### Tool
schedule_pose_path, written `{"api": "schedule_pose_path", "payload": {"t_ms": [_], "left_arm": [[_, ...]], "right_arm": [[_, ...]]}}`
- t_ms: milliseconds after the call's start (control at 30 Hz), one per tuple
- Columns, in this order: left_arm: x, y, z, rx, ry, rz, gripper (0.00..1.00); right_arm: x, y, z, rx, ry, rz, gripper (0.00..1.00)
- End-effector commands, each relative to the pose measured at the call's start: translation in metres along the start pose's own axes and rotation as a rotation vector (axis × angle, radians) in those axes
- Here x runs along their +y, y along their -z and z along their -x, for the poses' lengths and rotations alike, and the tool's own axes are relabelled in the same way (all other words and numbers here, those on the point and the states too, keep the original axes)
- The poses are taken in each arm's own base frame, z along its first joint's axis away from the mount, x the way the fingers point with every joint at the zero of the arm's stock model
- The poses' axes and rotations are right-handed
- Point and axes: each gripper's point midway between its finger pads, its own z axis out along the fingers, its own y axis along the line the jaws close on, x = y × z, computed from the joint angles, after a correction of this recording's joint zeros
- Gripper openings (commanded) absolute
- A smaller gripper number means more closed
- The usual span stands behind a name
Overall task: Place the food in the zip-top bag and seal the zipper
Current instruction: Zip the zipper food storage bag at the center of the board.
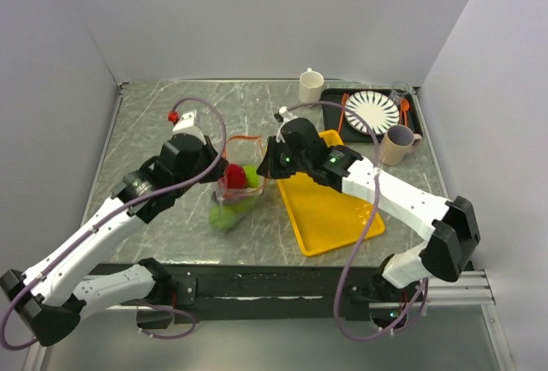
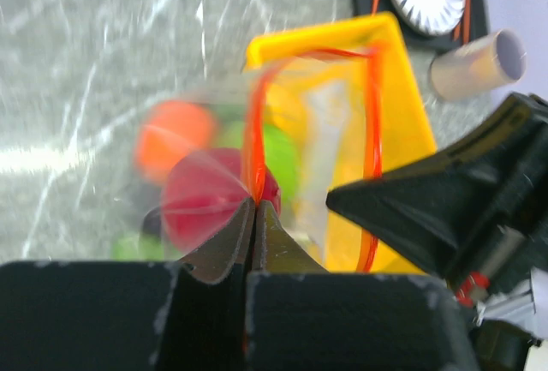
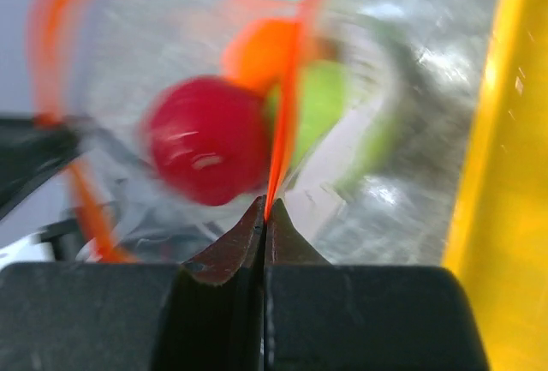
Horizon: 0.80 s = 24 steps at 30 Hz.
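Top external view: the clear crinkly zip-top bag (image 1: 229, 204) is held up above the grey marbled counter (image 1: 154, 122), right between the two arms. It's just to the left of the yellow rectangular plastic tray (image 1: 330, 212). You can see fruit through the plastic: a red round toy fruit (image 1: 234, 174) with a green round toy fruit (image 1: 252, 176) tight beside it, and another green one (image 1: 224, 215) lower down, nearer the arm bases.

The wrist cams are pretty smeary, but the grips themselves are clear enough. The left end effector (image 2: 255, 206) is clenched, fingertips pressed together on the thin orange-red zipper strip (image 2: 253, 131) at one side of the bag's mouth. The right end effector (image 3: 265, 210) is clenched too, pinching the same strip on the opposite side. Between the two pinches the strip bows out into a loop, so the mouth is gaping open, not sealed.

Both wrist views look through the plastic at the red fruit, with an orange round toy fruit (image 3: 261, 50) and a green one blurred behind it. The left wrist view also catches the right arm's black fingers just across the opening.

At the far right of the counter there's a white mug (image 1: 311, 86), a black-and-white striped plate (image 1: 372, 112) and a tan mug (image 1: 396, 144), all well apart from the bag.
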Motion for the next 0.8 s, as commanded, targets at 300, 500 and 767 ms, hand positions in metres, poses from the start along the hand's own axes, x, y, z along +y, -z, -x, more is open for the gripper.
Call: {"api": "schedule_pose_path", "payload": {"t_ms": [300,500,767], "left_arm": [[-0.025,0.018,0.044,-0.088,-0.016,-0.114,0.01],[-0.005,-0.009,0.04,-0.026,-0.074,-0.011,0.01],[0.011,-0.026,0.027,0.014,-0.099,0.023,0.01]], "right_arm": [[0.051,0.0,0.057,-0.088,0.063,0.085,0.0],[0.054,-0.012,0.031,-0.022,-0.019,0.154,0.0],[0.061,-0.024,0.011,0.021,-0.096,0.177,0.0]]}}
